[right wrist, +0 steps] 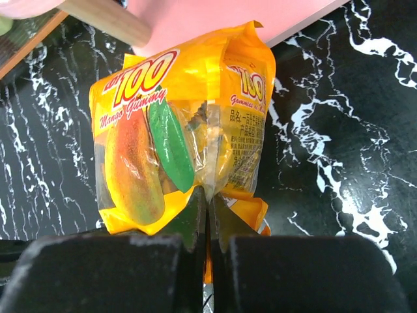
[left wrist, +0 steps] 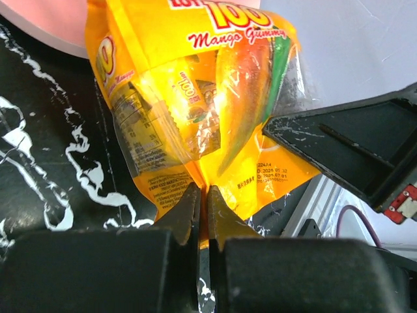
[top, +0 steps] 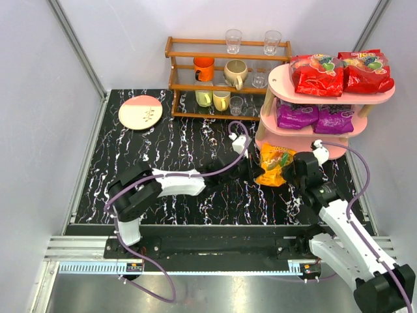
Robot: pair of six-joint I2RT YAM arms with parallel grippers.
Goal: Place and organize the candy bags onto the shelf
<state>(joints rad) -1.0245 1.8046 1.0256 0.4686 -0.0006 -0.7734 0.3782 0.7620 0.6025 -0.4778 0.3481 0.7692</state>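
Note:
An orange mango-gummy candy bag [top: 275, 164] hangs just in front of the bottom board of the pink shelf [top: 280, 77]. Both grippers pinch it. My left gripper [left wrist: 202, 192] is shut on the bag's [left wrist: 195, 78] lower seam from the left. On the opposite edge of the bag [right wrist: 176, 117], my right gripper [right wrist: 208, 199] is also shut. In the top view the left gripper [top: 251, 168] and right gripper [top: 292, 171] flank the bag. Two red bags [top: 317, 74] [top: 366, 72] lie on the top tier. Two purple bags [top: 296, 116] [top: 333, 119] lie on the middle tier.
A brown wooden rack [top: 228, 72] with mugs and glasses stands left of the pink shelf at the back. A round pink-and-cream plate [top: 140, 111] lies at the back left on the black marbled table. A wooden shelf post [right wrist: 104, 19] is close above the bag.

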